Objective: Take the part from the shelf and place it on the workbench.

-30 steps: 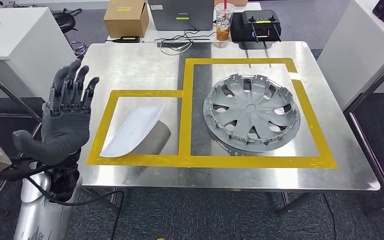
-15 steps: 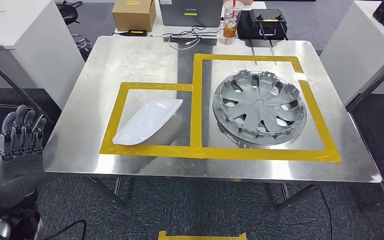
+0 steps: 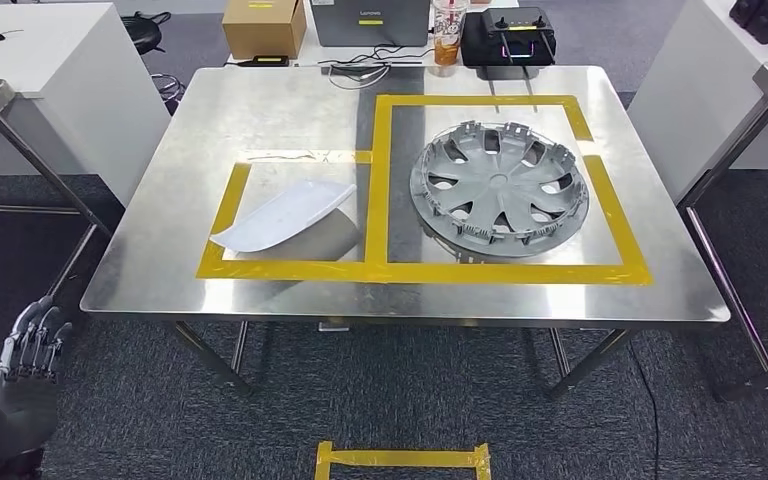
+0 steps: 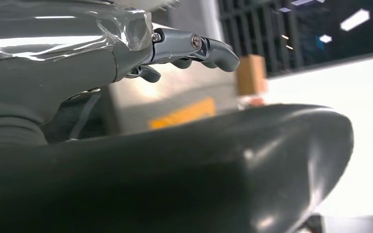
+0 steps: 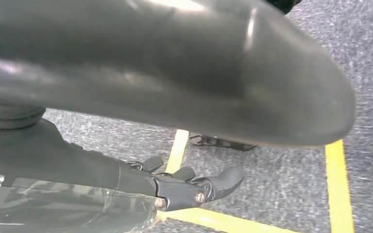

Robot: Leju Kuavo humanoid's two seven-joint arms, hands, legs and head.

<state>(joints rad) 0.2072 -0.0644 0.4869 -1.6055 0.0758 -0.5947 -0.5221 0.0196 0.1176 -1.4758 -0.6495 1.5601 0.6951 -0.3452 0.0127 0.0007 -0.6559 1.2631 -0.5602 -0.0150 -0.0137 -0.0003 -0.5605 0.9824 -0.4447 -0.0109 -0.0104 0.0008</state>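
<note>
Left hand (image 3: 18,405) low beside workbench (image 3: 160,250), fingers apart, grasping nothing; right hand (image 5: 175,187) likewise released. White part (image 3: 285,216) lies on workbench inside yellow tape outline, beside hubcap (image 3: 500,190) — placing step looks done; next move likely return to shelf.

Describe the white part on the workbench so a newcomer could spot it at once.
On the steel workbench, yellow tape marks two boxes. The white part lies in the smaller one, left of the grey wheel cover. It alone is smooth, white and leaf-shaped.

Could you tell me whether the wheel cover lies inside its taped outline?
Inside: the wheel cover lies flat within the larger yellow tape rectangle.
</note>
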